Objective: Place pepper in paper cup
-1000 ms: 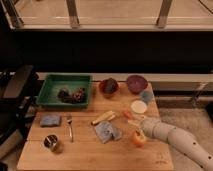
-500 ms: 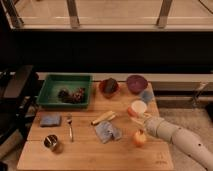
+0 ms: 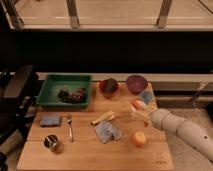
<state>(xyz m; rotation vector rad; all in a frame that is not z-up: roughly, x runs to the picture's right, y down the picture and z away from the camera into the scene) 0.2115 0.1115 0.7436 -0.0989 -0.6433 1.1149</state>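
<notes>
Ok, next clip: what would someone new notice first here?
The white arm reaching in from the right stands out most. Its end effector is shut on what looks like the red-orange pepper, right at the paper cup near the right edge of the wooden table. Next come the green tray at back left and the orange fruit in front of the arm.

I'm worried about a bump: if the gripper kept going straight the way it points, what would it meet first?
Probably the paper cup, right ahead of the gripper, which is shut on the pepper. Height is unclear; it might pass over the rim.
</notes>
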